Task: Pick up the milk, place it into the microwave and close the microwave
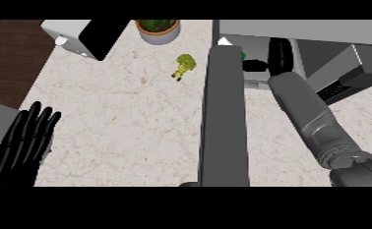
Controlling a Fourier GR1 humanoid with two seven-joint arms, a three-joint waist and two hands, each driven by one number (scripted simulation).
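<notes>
Step in hand: placing the milk inside the microwave; judged from the right forearm reaching into the cavity at far right.

Microwave: stands at the far right of the counter, its interior open toward the near side.

Microwave door: swung fully open, seen edge-on as a long grey slab running from far to near, just left of the right forearm.

Milk: mostly hidden; a small white corner shows at the cavity's far left, beside the door's hinge end. This is probably the carton, but it cannot be confirmed.

Right hand: inside the cavity, dark against the interior; whether its fingers are apart or clamped on anything cannot be told.

Left hand: at the near left edge, fingers straight and together, pointing far; resting, holding nothing.

Other objects: a green vegetable lies on the counter left of the door; a potted plant stands at the far edge; a grey appliance sits at the far left.

Next move, as judged: release the milk if it is held, draw the right arm out toward the near side, clear of the door's path, then swing the door shut.

Risk, as judged: the forearm lies close beside the door, so withdrawal should come before any push on it.
</notes>
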